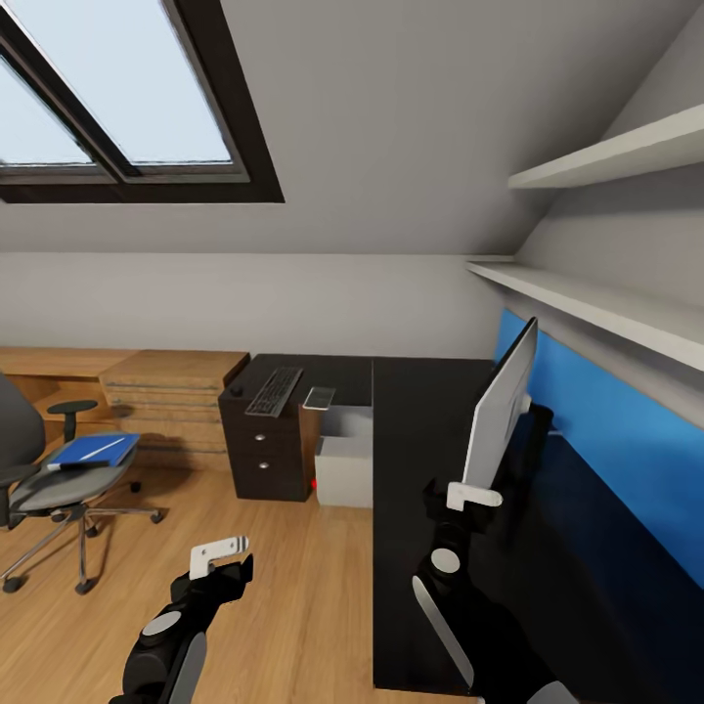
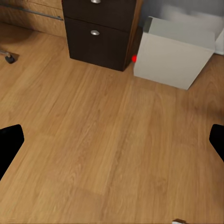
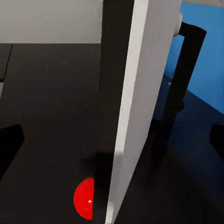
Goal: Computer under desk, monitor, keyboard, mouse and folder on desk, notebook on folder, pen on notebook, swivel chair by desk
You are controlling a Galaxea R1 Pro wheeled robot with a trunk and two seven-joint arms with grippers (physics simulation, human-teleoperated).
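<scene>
The bedroom has pale grey sloped walls, a dark-framed skylight point(image 1: 127, 98), a light wood floor point(image 1: 293, 587) and two white shelves point(image 1: 606, 303) above a blue back panel point(image 1: 626, 430). The black L-shaped worktop point(image 1: 411, 548) runs along that panel and turns toward a dark drawer unit point(image 1: 259, 460); beside it stands a light wood chest point(image 1: 171, 396).

The swivel chair point(image 1: 49, 479) stands on the floor well apart from the worktop and is cut off at the picture's edge. The monitor point(image 1: 501, 411) stands upright on the worktop, edge-on, its long axis running away from the robot; its base is hidden. The computer point(image 1: 342, 469) sits under the worktop, red button facing the drawer unit. The folder point(image 1: 93, 450) lies flat on the chair seat with the white pen point(image 1: 83, 455) on it. The keyboard point(image 1: 275, 390) lies over the drawers, long axis pointing away, with a small pale flat object point(image 1: 319, 397) beside it; I cannot tell what it is.

The right gripper point(image 1: 474, 496) is at the monitor's near edge, its fingers spread wide either side, gripping nothing. The left gripper point(image 1: 217, 553) hangs over the floor, fingers wide apart, empty.
</scene>
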